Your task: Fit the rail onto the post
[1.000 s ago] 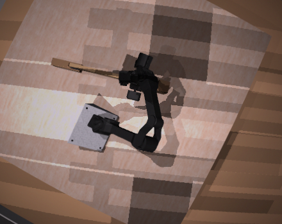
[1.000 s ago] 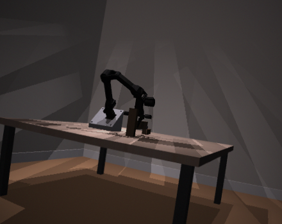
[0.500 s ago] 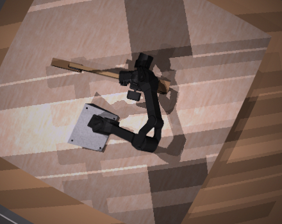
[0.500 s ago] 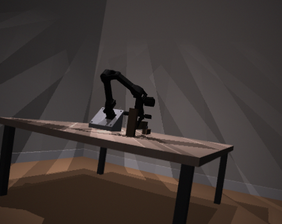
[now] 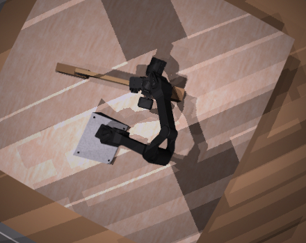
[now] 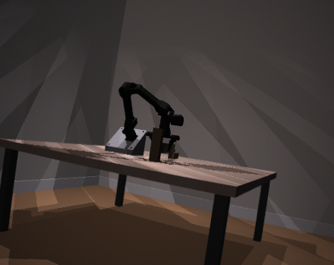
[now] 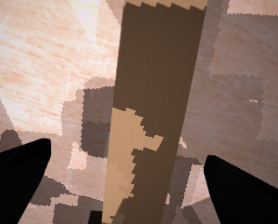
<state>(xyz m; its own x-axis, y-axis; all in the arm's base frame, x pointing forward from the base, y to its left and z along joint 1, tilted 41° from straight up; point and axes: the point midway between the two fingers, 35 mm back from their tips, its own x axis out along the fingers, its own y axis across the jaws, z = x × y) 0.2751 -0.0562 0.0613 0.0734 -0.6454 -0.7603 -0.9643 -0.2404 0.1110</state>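
The hand (image 5: 145,83) (image 7: 130,155) stands wide open over the wooden rail (image 5: 106,78) (image 7: 155,90), gripping nothing, with open room beyond both rail edges; the rail runs toward ten o'clock from the arm, its far end at the footboard block (image 5: 65,68).

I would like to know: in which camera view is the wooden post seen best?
The top view: there the post shows beside the arm, at the rail's near end. The exterior view shows only part of it, behind the gripper. In the wrist view I cannot make it out.
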